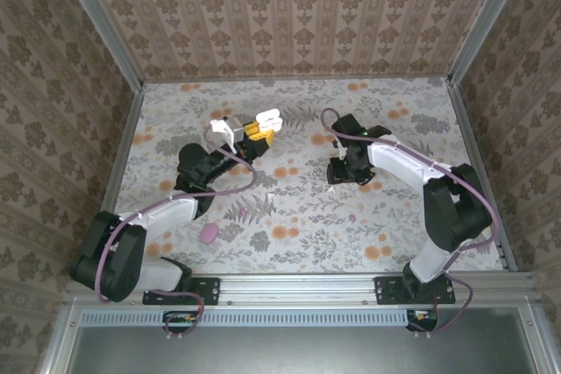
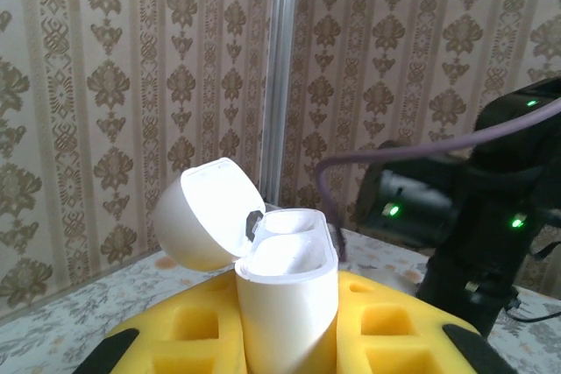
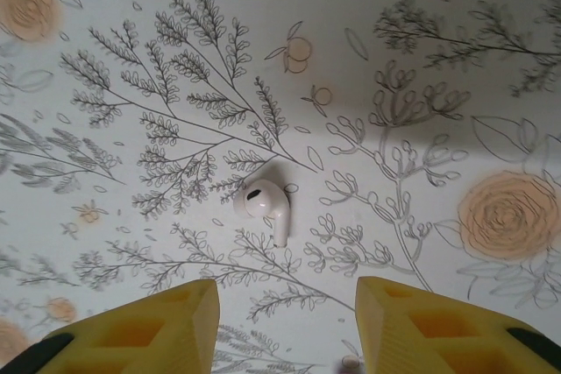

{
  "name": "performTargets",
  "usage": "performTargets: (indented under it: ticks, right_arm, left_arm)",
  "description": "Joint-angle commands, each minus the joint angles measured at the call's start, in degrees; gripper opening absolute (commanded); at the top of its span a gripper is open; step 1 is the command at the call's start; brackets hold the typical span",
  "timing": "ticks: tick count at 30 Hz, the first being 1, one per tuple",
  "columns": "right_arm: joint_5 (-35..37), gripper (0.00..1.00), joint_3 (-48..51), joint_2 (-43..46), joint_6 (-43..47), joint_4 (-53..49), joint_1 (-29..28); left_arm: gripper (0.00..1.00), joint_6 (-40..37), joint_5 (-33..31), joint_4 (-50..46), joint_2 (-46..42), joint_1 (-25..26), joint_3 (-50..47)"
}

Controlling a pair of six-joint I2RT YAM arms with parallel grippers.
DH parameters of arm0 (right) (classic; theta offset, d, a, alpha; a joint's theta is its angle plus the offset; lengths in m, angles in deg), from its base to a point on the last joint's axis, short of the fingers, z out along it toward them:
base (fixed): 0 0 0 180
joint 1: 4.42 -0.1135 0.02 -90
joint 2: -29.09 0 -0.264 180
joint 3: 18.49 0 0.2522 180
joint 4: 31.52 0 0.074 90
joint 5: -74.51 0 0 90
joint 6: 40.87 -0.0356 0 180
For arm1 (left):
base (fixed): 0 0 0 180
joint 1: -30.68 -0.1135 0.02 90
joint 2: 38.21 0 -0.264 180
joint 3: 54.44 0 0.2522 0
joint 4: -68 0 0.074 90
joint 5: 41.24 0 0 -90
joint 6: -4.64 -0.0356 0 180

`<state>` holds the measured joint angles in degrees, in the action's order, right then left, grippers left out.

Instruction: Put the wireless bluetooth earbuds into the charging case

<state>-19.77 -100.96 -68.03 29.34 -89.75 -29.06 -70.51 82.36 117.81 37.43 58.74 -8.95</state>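
Note:
My left gripper (image 2: 289, 343) is shut on the white charging case (image 2: 289, 304), held upright between the yellow fingers (image 2: 193, 330). Its lid (image 2: 206, 216) is flipped open to the left and both wells face up. From above, the charging case (image 1: 267, 120) is raised over the back middle of the table. A white earbud (image 3: 263, 206) lies on the flowered cloth, stem pointing toward me. My right gripper (image 3: 287, 326) is open low over the cloth, with the earbud just ahead of its yellow fingertips (image 3: 175, 317) and nothing between them. In the top view the right gripper (image 1: 346, 171) points down, right of centre.
A pink pebble-like case (image 1: 209, 232) lies near the left arm's base. A tiny pink bud (image 1: 352, 216) rests on the cloth in front of the right gripper, and a small white piece (image 1: 270, 196) lies mid-table. Papered walls and metal rails (image 1: 123, 155) enclose the table.

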Motion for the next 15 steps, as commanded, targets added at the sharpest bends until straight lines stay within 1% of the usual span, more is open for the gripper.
performTargets:
  ticks: [1,7,15]
  right_arm:
    - [3.0,0.47,-4.5,-4.3,3.4,-4.3,-1.6]
    - [2.9,0.45,-7.0,-9.8,4.3,-5.2,-3.2]
    - [3.8,0.43,-8.4,-13.1,5.4,-5.7,-3.8]
  left_arm:
    - [0.15,1.0,2.0,4.4,-1.4,0.0,-0.6]
    - [0.15,1.0,0.8,5.0,-2.8,-0.1,-1.7]
    - [0.16,-0.2,-0.2,2.7,-5.0,-0.3,-1.7]
